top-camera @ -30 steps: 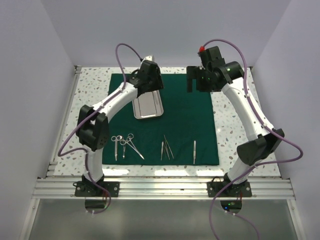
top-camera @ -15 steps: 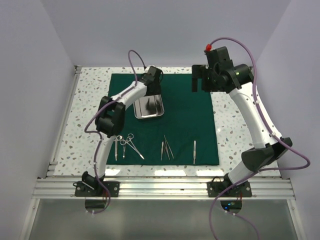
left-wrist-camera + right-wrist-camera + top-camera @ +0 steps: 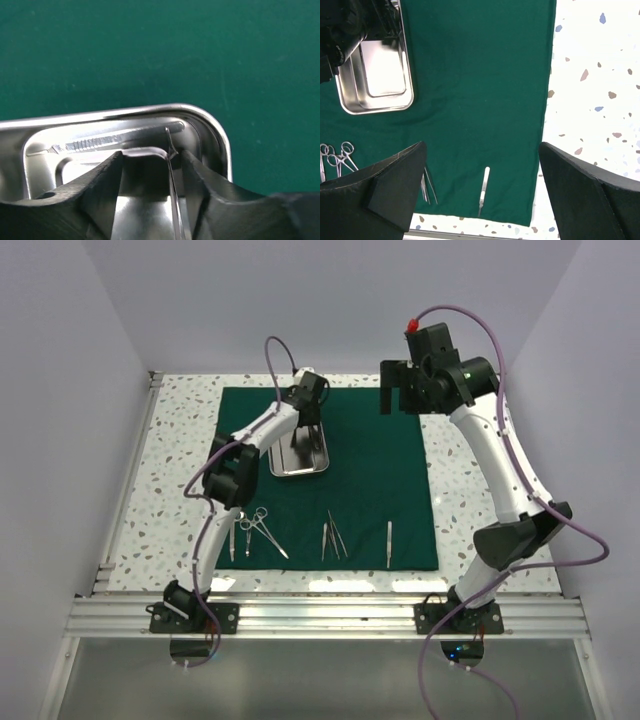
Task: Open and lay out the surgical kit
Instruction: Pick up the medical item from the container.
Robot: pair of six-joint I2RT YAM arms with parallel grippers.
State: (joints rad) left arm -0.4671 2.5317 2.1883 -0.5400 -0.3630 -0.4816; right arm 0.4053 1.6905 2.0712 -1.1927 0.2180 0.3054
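Note:
The dark green cloth wrap [image 3: 370, 475] lies spread flat as a square drape. The steel tray [image 3: 298, 462] sits on its far left part; it also shows in the right wrist view [image 3: 375, 75]. My left gripper [image 3: 310, 418] hangs low over the tray's far end, its fingers [image 3: 102, 185] apart above the tray's corner [image 3: 217, 132]. A slim steel instrument runs between them. Scissors and forceps [image 3: 248, 531], tweezers [image 3: 333, 537] and a slim steel handle [image 3: 389, 543] lie in a row near the front edge. My right gripper [image 3: 400, 398] is open and empty, raised above the drape's far right corner.
Speckled white tabletop [image 3: 470, 490] borders the drape on all sides. White walls close in the left, back and right. A metal rail [image 3: 320, 615] runs along the near edge by the arm bases.
The left arm's elbow has folded in and risen, and its gripper has come down over the tray's far end. The tray has straightened a little. The right gripper has moved slightly farther back.

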